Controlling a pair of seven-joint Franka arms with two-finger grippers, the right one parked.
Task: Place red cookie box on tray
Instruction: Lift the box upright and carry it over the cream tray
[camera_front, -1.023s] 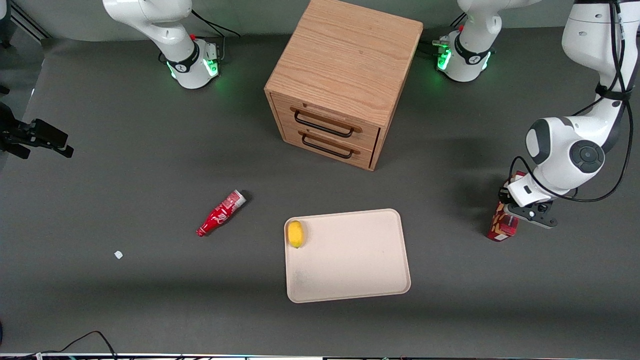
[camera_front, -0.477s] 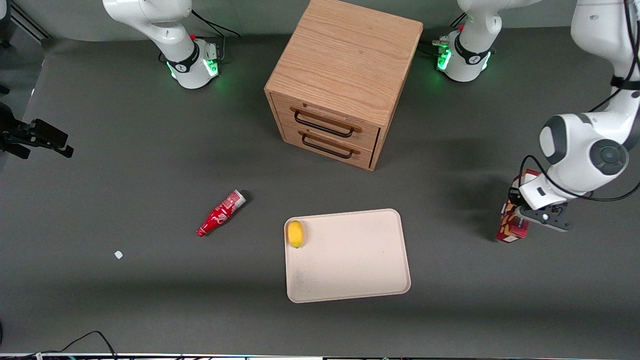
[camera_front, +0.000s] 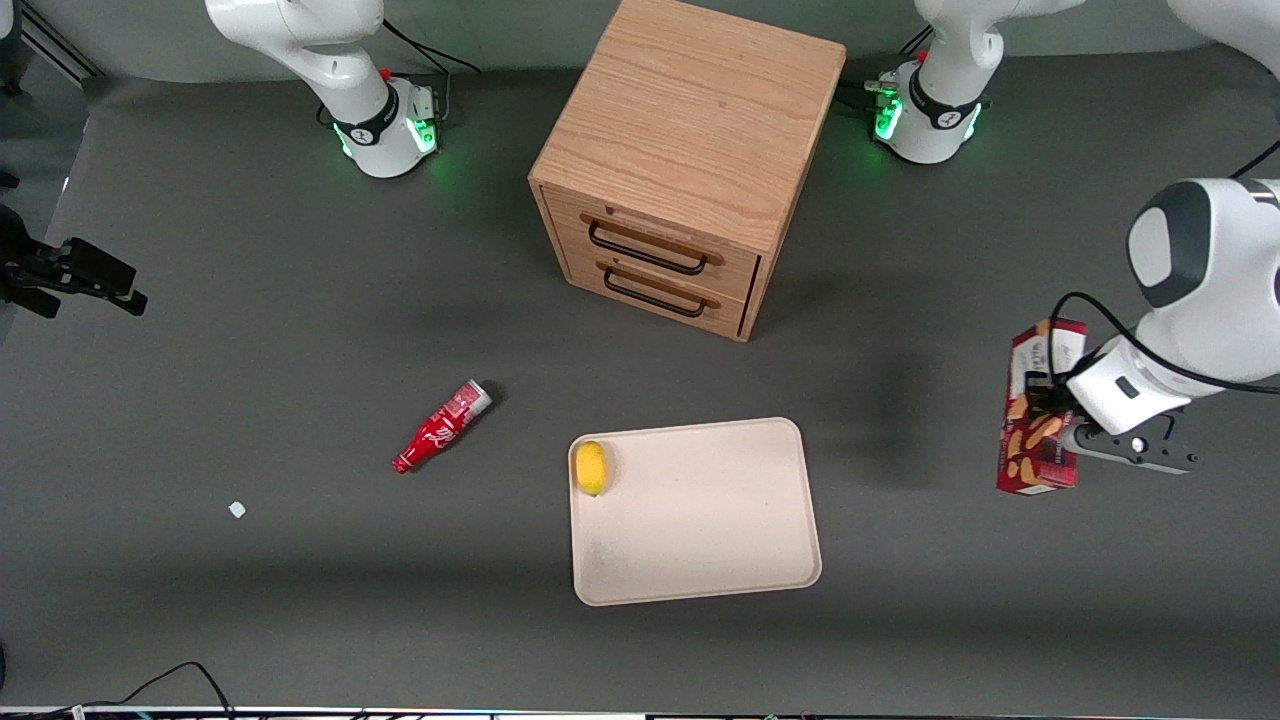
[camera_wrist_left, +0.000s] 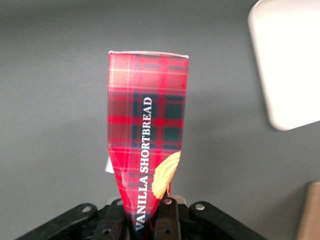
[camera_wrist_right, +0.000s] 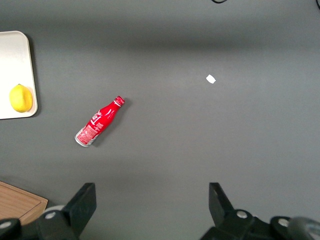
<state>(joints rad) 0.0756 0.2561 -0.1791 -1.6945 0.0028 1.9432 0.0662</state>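
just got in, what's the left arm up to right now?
The gripper is shut on the red cookie box and holds it above the table at the working arm's end, not yet over the tray. The tray holds only a lemon near one corner. A red bottle lies on the table toward the parked arm's end, and the wooden drawer cabinet is shut.

Slim dark-red plaid cardboard cookie box (camera_wrist_left: 146, 150) with its held end hidden between the black gripper (camera_wrist_left: 145, 220) fingers (camera_wrist_left: 169, 222), beige flat tray (camera_wrist_left: 290, 60) in the upper right corner cut off by the frame edge
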